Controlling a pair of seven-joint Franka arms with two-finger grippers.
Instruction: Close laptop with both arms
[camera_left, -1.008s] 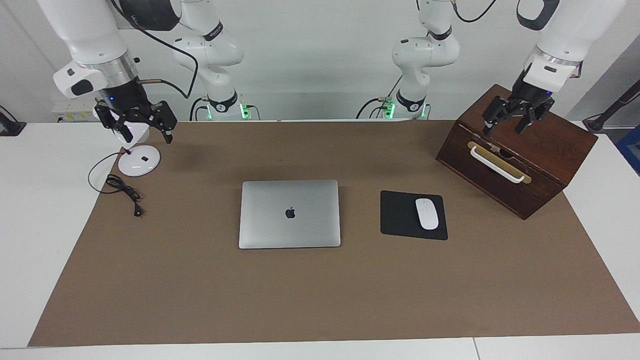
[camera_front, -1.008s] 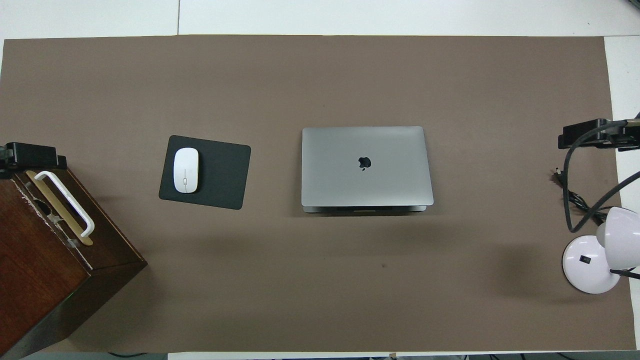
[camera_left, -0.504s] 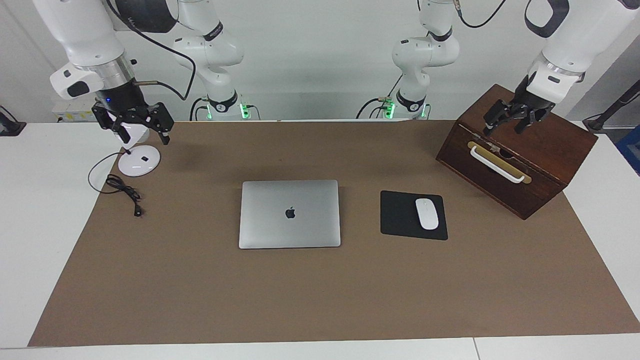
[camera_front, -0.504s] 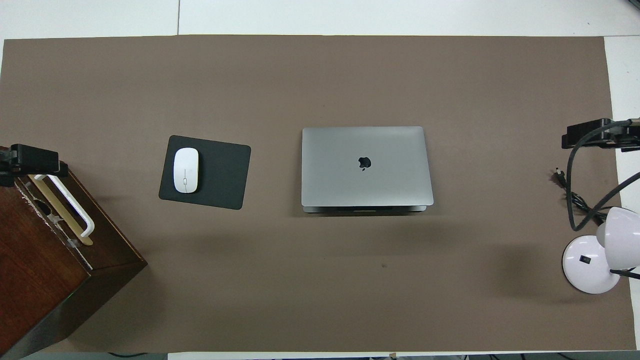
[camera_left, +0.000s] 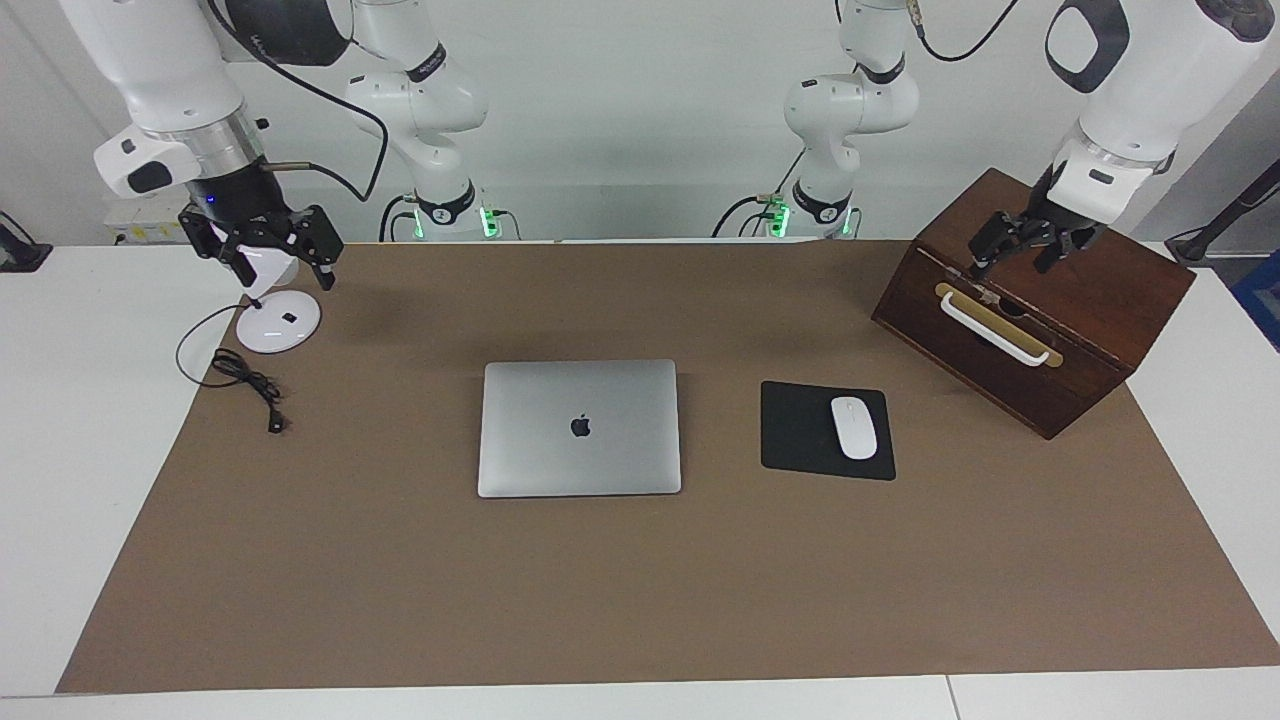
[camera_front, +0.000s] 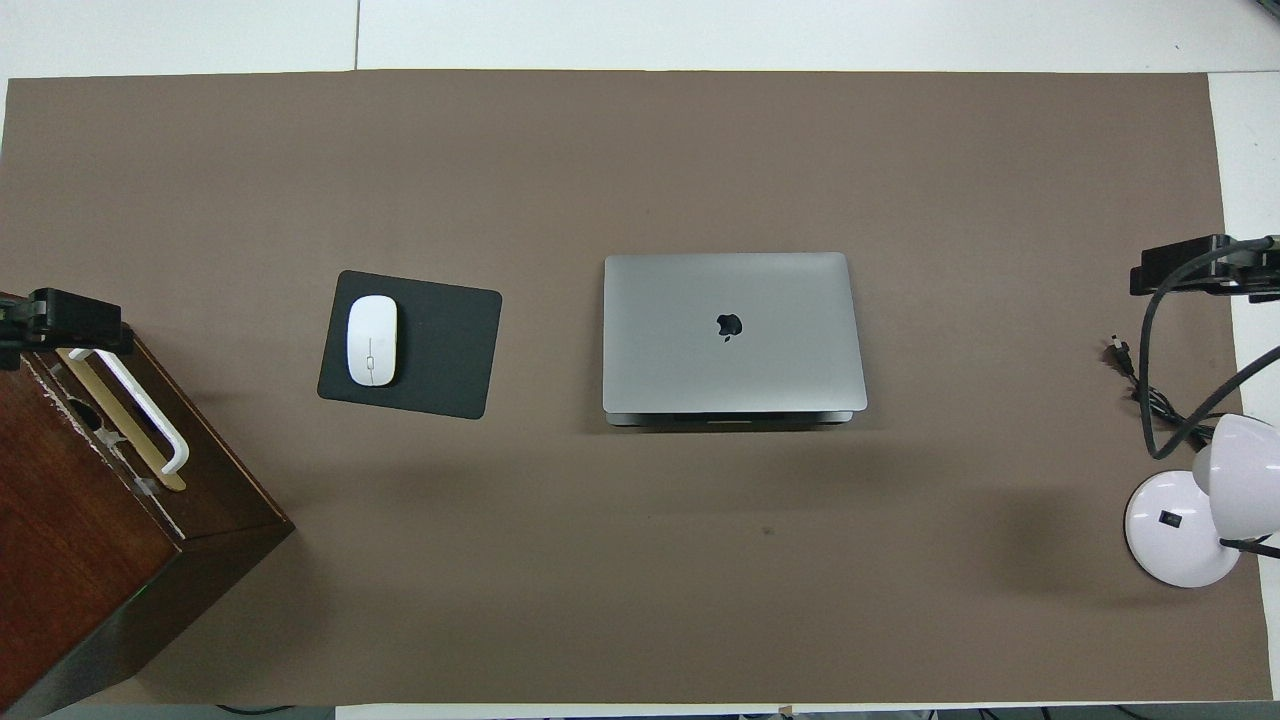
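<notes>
Laptop (camera_left: 580, 428) lies shut, lid flat with the logo up, at the middle of the brown mat (camera_left: 640, 600); you will find it beside the black mouse pad (camera_left: 800, 430) carrying the white mouse (camera_left: 854, 427). Your left gripper (camera_left: 1018, 256) hangs over the wooden box (camera_left: 1100, 290), fingers spread and empty. Your right gripper (camera_left: 268, 262) hangs over the white lamp (camera_left: 277, 322), fingers likewise spread and empty. Neither touches the laptop.

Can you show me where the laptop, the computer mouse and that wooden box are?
laptop (camera_left: 579, 428): facing view, on the closed lid's logo.
computer mouse (camera_left: 854, 427): facing view, middle of its white shell.
wooden box (camera_left: 1100, 280): facing view, on its top panel.
</notes>
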